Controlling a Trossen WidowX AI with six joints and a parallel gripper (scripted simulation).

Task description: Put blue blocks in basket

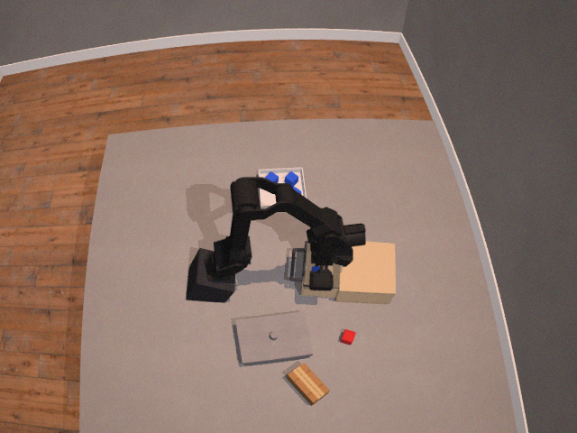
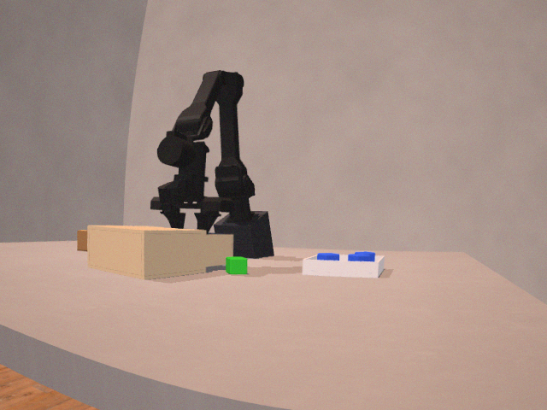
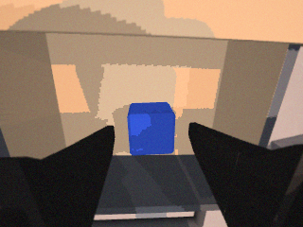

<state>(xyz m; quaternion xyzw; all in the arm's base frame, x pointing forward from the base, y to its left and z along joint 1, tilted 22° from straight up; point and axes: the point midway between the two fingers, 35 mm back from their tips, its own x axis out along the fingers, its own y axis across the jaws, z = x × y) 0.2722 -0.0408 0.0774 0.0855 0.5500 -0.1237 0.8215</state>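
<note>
A blue block (image 3: 151, 128) lies in the open drawer of the tan cabinet (image 1: 368, 272); a sliver of the blue block (image 1: 315, 269) shows under the wrist in the top view. My gripper (image 3: 151, 130) is open, pointing down into the drawer, one finger on each side of the block and apart from it. In the exterior view the fingertips of the gripper (image 2: 191, 219) reach down out of sight behind the cabinet. The white basket (image 1: 280, 181) stands upright behind the arm with blue blocks (image 1: 291, 177) inside; it also shows in the exterior view (image 2: 343, 265).
A green block (image 2: 237, 265) sits between cabinet and basket. A red block (image 1: 347, 336) lies in front of the cabinet. A grey box lid with a knob (image 1: 272, 336) and a wooden slatted piece (image 1: 306, 382) lie near the front. The arm's base (image 1: 209, 280) stands left of the drawer.
</note>
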